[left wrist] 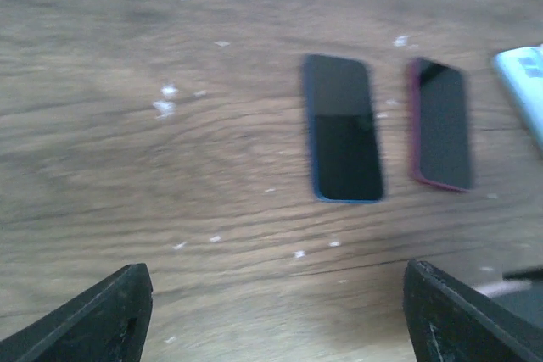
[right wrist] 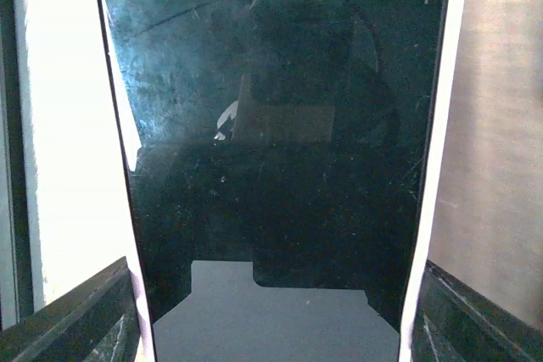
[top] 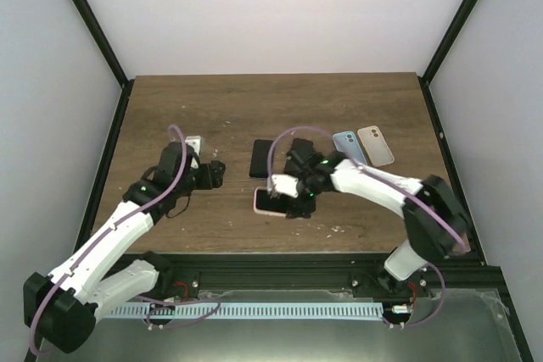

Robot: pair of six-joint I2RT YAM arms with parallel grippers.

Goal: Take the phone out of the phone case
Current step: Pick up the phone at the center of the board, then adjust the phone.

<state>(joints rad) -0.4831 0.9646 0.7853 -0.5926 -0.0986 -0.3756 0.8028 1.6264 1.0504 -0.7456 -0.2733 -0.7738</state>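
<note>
Holding the phone (right wrist: 280, 125) near the front of the table (top: 212, 108), the right gripper (top: 295, 201) hangs low over it, one dark finger (right wrist: 68, 320) at each long side. The phone is held clear of the table, screen up, seated in its pale pink phone case (top: 257, 199). In the right wrist view the case shows only as a light rim down either edge of the black glass. The fingertips press on the case at those rims.

A little farther back and off to the left, the left gripper (top: 219, 173) hovers over bare wood. Its jaws are spread wide with nothing between them, and its fingers (left wrist: 93, 320) sit at the two lower corners of the blurred left wrist view.

Just beyond the cased phone lies a black phone (top: 261, 158), flat, close to it but apart.

Farther back and to the right, a light-blue piece (top: 349, 147) and a beige piece (top: 376, 145) lie side by side - phone-shaped, though whether they are cases or handsets is not clear.
</note>
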